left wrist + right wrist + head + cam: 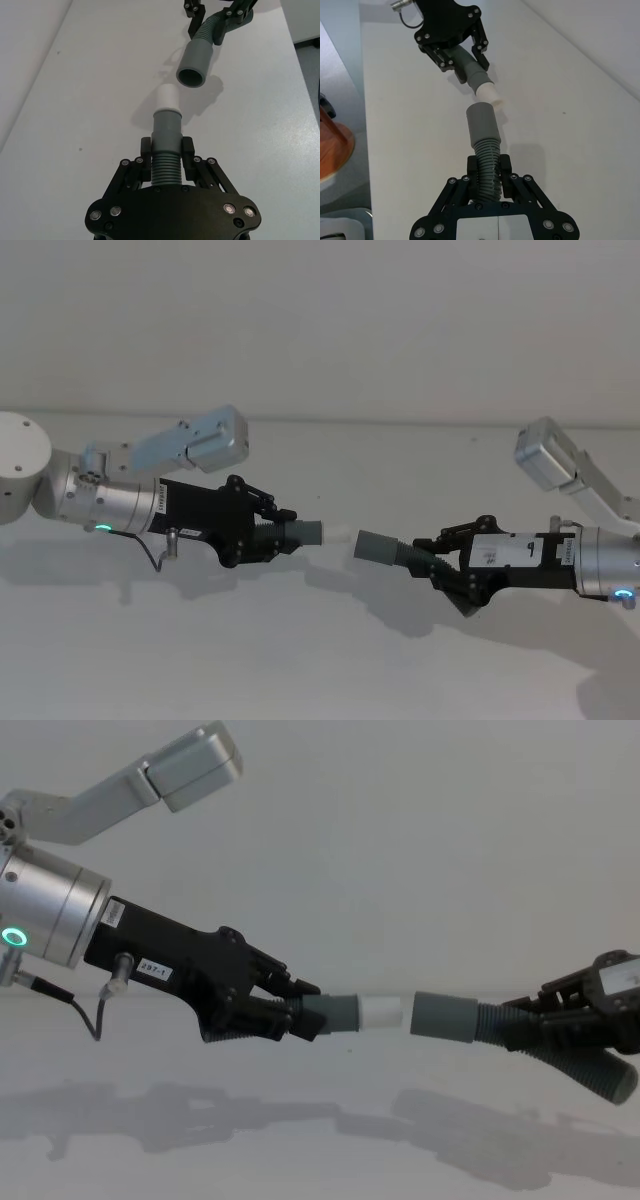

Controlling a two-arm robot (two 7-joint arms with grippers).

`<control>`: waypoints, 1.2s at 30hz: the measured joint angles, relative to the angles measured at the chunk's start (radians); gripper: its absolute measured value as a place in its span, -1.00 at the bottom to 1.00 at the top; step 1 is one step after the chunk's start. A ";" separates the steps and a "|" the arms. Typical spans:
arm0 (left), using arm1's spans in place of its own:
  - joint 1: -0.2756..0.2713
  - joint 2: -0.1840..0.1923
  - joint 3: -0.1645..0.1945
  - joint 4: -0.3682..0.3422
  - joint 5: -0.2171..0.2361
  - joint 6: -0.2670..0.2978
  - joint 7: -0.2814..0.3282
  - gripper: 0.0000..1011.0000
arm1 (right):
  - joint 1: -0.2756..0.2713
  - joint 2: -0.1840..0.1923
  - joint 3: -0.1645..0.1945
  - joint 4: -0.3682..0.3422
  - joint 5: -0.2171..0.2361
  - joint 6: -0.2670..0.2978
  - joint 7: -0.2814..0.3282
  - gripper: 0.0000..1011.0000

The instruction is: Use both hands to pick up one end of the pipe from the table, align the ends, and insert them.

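Left wrist view runs along the whole line, nearest thing first. The black blocky left claw [166, 150] is closed down to the width of the first dark grey ribbed hose piece [166, 172], with one finger pressed against each side of the ribs. Just past the fingers comes this piece's smooth lighter grey cuff [166, 131]. A short white stub [166, 97] sticks out of the cuff and points away from the claw.

Beyond the stub there is a small gap, so the two ends are near each other but not touching. On the far side of the gap is the open round mouth of the second smooth grey cuff [196, 62], turned toward the stub. From this angle it seems to sit a little off the stub's line, though I cannot be sure of that.

Behind that cuff, the second ribbed dark grey hose piece [500, 1025] is pinched across its ribs by the black right claw [490, 167], whose fingers are drawn in tight on it. In the chest view the loose ribbed tail of this piece hangs out below the claw.

Both pieces are held up off the plain matte white-grey bench [75, 100], and their shadows lie on it beneath them.
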 joint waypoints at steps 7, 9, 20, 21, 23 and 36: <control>-0.002 0.002 0.006 -0.003 -0.004 0.003 0.000 -0.32 | 0.006 -0.003 -0.004 0.010 0.009 0.004 -0.005 -0.48; -0.002 0.002 0.008 -0.004 -0.006 0.004 0.001 -0.32 | 0.007 -0.004 -0.004 0.012 0.011 0.005 -0.006 -0.48; -0.002 0.007 0.016 -0.011 -0.014 0.011 0.006 -0.32 | 0.014 -0.012 -0.014 0.028 0.026 0.011 -0.009 -0.48; -0.002 0.007 0.017 -0.011 -0.015 0.011 0.006 -0.32 | 0.015 -0.012 -0.015 0.029 0.027 0.012 -0.010 -0.48; -0.001 0.009 0.018 -0.013 -0.017 0.012 0.008 -0.32 | 0.015 -0.013 -0.016 0.031 0.030 0.014 -0.011 -0.48; 0.005 0.022 0.024 -0.029 -0.028 0.015 0.016 -0.32 | 0.018 -0.016 -0.025 0.038 0.046 0.023 -0.020 -0.48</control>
